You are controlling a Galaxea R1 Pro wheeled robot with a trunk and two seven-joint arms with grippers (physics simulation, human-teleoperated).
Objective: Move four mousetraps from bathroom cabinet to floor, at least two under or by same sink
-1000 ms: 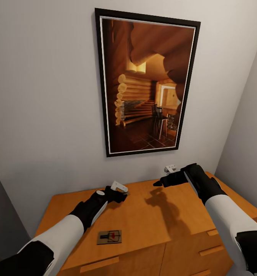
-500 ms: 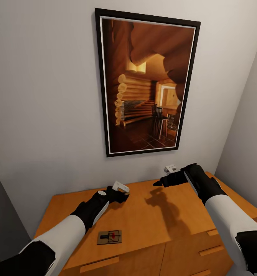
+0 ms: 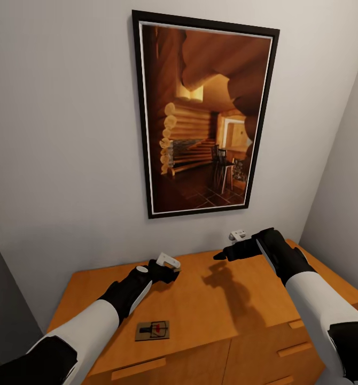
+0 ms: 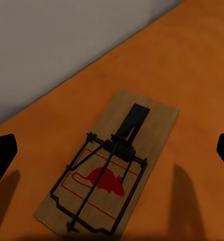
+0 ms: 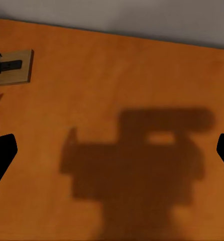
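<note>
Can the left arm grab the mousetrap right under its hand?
Probably yes. The left gripper hangs open over the mousetrap, which lies flat on the cabinet top with nothing between them.

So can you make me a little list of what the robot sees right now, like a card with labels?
place: cabinet top, under a framed picture on the wall
near-edge mousetrap: lying flat, untouched
second mousetrap: flat on the wood, between the open fingers in the left wrist view
left gripper: open, above the cabinet top near the wall
right gripper: open, holding nothing, casting a shadow on the wood
</note>
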